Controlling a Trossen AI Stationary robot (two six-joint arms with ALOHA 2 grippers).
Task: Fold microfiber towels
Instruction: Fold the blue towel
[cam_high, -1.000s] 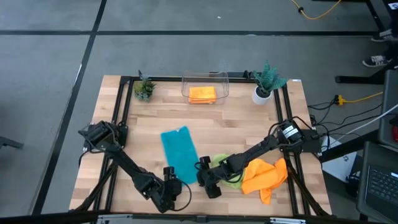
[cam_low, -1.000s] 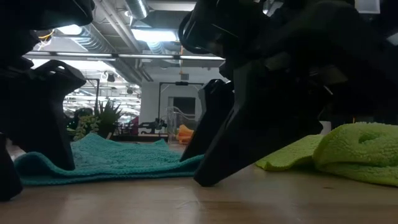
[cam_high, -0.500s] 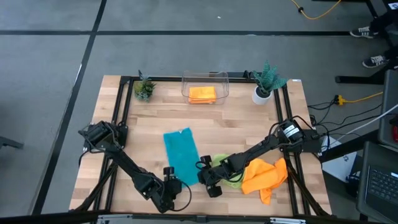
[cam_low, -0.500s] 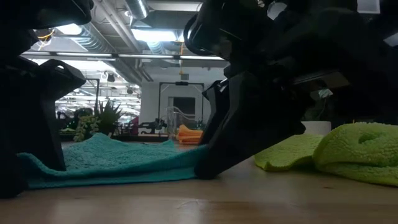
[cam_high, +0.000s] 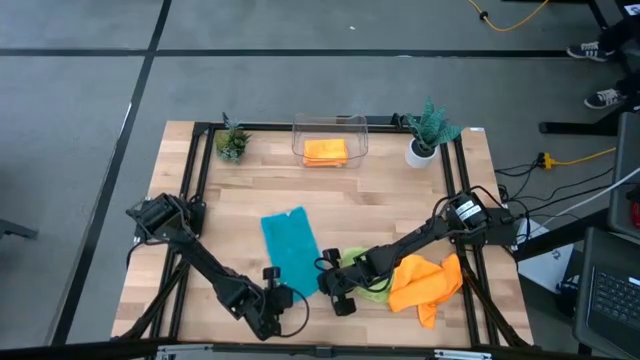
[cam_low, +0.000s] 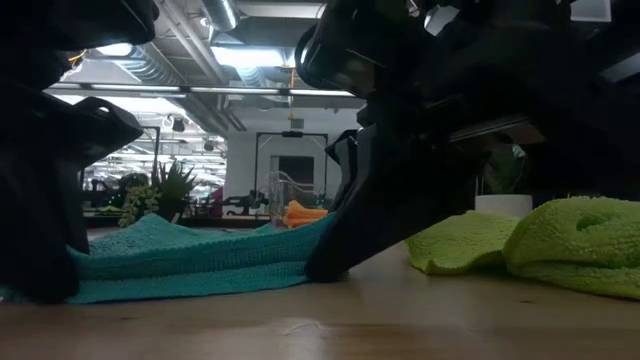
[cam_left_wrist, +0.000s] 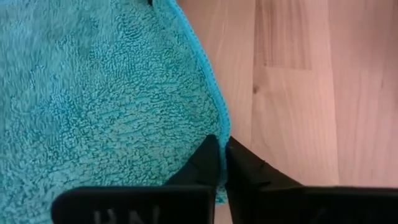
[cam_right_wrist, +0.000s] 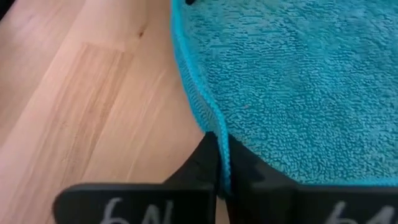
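Teal-blue microfiber towel, flat at the lower centre of the wooden counter, now has both near corners pinched, left end effector and right end effector having just clamped shut, so folding can begin.

Teal towel: looped microfiber cloth, nubbly and matt, hemmed with a smooth stitched edge. Lime green towel: same fuzzy pile, soft and dull. Orange towel: limp matt cloth, crumpled. Bench: pale wood planks, smooth, faint satin sheen, visible grain and a small knot. Left end effector and right end effector: hard black plastic, matt. Clear bin: glossy see-through plastic. Frame rails: dark matt metal.
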